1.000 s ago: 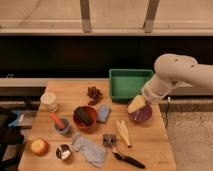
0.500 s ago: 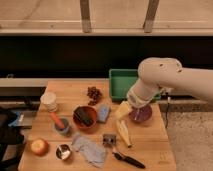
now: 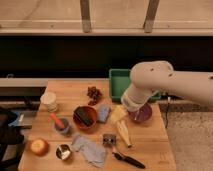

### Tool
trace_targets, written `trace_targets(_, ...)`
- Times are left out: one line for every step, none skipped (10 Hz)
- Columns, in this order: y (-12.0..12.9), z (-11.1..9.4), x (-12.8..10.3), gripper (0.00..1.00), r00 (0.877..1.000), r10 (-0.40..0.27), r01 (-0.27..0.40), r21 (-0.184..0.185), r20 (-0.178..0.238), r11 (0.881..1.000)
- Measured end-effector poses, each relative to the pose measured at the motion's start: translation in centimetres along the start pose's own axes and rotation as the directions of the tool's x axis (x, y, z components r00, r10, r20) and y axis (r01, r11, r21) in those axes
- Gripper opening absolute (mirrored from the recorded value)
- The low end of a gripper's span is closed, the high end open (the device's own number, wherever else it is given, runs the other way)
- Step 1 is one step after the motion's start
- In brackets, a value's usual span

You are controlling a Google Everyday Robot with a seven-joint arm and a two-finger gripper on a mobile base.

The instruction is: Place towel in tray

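The towel (image 3: 89, 149) lies near the front edge of the wooden table (image 3: 150, 145), a soft, pale grey-blue cloth, crumpled and spread flat with wrinkled folds. It sits loose there, touching nothing that would pin it down, so to my eye it is free to be pinched up from above. The tray (image 3: 117, 85) is at the back of the table, well apart from the towel: bright green, rectangular, hard plastic with low raised walls. The robot's bulky white arm crosses in front of its right part and hides it.

The gripper (image 3: 118, 116) hangs high over the right part of the table, to the right of the blue sponge-like pad (image 3: 103, 113) and almost above the round maroon bowl (image 3: 141, 113). Its 2 pale fingers are spread wide and carry nothing. I judge it is on its way to the cloth rather than at it, since the towel is nearer the front and off to one side.

Just in front of the gripper lies a pale yellow elongated thing (image 3: 125, 135), and beside the pad stands 1 round orange bowl (image 3: 85, 117) with something dark inside. Both crowd the path, so a low sweep toward the towel could knock them.
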Motion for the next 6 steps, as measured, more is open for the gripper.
trace_targets(1.9, 1.3, -0.8, 0.8, 0.999, -0.031, 0.03, -0.008, -0.011, 1.0)
trace_targets(4.2, 2.7, -1.3, 0.8, 0.997, -0.067, 0.067, -0.026, -0.024, 0.997)
trace_targets(6.1, 4.2, -1.5, 0.8, 0.994, -0.1, 0.098, -0.046, -0.038, 0.994)
trace_targets(8.0, 6.0, -1.5, 0.8, 0.989, -0.137, 0.132, -0.072, -0.058, 0.989)
trace_targets(9.1, 7.0, -1.4, 0.8, 0.985, -0.156, 0.149, -0.092, -0.07, 0.985)
trace_targets(9.7, 7.7, -1.2, 0.8, 0.983, -0.169, 0.16, -0.108, -0.078, 0.981)
